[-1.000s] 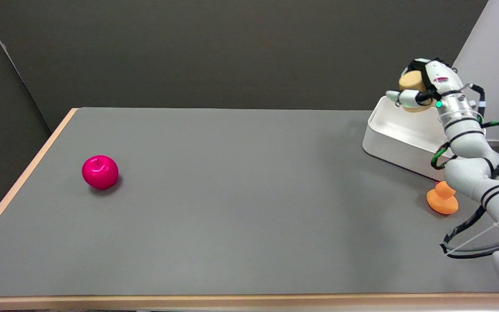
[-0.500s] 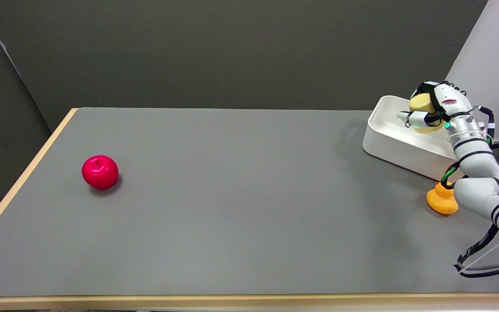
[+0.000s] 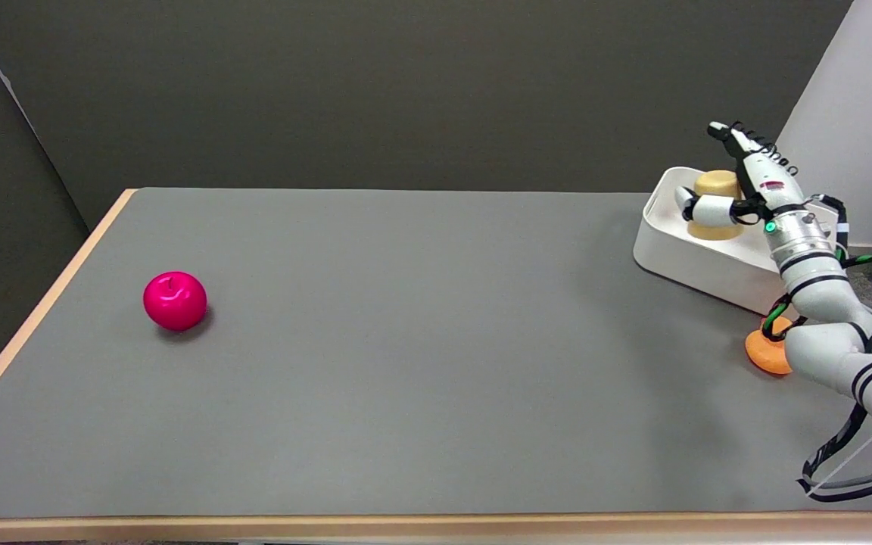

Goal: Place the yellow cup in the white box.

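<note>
In the head view, a grey surface (image 3: 406,356) with a pale wooden edge is seen from above its near side. A white box (image 3: 697,261) is set at the far right of the surface, turned at a slight angle. The yellow cup (image 3: 716,184) is seen inside the white box, toward its far end, apparently upside down with its closed end up, and it appears to rest on the floor of the box.

The right robot hand (image 3: 739,189) is held over the box just beside the cup. Its fingers (image 3: 727,136) are stretched upward and spread away from the cup, while one digit is laid across the front of the cup's lower part; whether that digit touches the cup cannot be told. The cup is not gripped, and the robot hand is released, with nothing held in it.

An orange toy (image 3: 765,354) is seen on the surface near the box's near corner, partly covered by the white arm. A red apple (image 3: 175,300) lies well apart, toward the surface's left side.
</note>
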Tool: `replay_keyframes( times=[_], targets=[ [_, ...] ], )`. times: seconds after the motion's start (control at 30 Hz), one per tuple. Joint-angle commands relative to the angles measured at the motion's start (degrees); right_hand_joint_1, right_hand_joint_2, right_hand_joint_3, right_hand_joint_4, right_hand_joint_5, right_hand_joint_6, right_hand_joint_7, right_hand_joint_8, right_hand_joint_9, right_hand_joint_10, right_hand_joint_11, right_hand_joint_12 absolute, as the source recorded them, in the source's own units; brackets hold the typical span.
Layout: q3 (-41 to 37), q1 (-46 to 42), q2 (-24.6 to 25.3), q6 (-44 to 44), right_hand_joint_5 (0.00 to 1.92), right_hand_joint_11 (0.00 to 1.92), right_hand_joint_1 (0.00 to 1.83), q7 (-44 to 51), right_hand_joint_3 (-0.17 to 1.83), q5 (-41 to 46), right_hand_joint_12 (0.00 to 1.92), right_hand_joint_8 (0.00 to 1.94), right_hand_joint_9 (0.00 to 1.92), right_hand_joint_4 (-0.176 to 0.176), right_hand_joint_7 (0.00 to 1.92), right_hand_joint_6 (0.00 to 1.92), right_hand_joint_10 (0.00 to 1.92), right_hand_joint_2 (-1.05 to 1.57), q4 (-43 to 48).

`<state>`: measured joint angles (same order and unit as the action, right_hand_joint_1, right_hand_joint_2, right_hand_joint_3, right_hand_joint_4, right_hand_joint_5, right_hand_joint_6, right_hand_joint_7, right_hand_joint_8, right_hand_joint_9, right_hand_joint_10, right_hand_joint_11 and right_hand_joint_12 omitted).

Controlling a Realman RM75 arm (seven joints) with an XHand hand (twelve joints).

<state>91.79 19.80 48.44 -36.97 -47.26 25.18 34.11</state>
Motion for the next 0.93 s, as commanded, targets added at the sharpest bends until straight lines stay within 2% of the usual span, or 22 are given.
replay_keyframes(
  times=[0.03, 0.17, 0.23, 0.33, 0.5, 0.73, 0.93],
  targets=[
    [4.04, -1.11, 0.73, -6.43, 0.03, 0.0, 0.64, -6.88, 0.81, 0.76, 0.0, 0.0, 0.0, 0.097, 0.0, 0.26, 0.0, 0.6, 5.48],
    [4.15, -0.96, 0.73, -5.12, 0.03, 0.0, 0.6, -6.41, 0.8, 0.78, 0.0, 0.0, 0.0, 0.096, 0.0, 0.26, 0.0, 0.59, 6.01],
    [4.14, -1.03, 0.73, -4.1, 0.03, 0.0, 0.6, -6.4, 0.82, 0.96, 0.0, 0.0, 0.0, 0.091, 0.0, 0.11, 0.0, 0.51, 6.17],
    [4.14, -1.05, 0.73, -2.84, 0.0, 0.0, 0.57, -6.4, 0.65, 0.58, 0.0, 0.0, 0.0, 0.08, 0.0, 0.03, 0.0, 0.57, 6.33],
    [4.32, -2.5, 0.73, -4.43, 0.0, 0.0, 0.55, -6.8, 0.63, 1.09, 0.0, 0.0, 0.0, 0.061, 0.0, 0.0, 0.0, 0.55, 8.14],
    [4.56, -11.5, 1.63, -10.89, 0.0, 0.0, 0.5, -6.88, 0.64, 6.44, 0.0, 0.0, 0.0, 0.039, 0.0, 0.0, 0.0, 0.55, 23.62],
    [5.12, -18.36, 3.01, -12.17, 0.0, 0.0, 0.43, -6.4, 0.65, 6.87, 0.0, 0.0, 0.0, 0.027, 0.0, 0.0, 0.0, 0.54, 36.33]
  ],
)
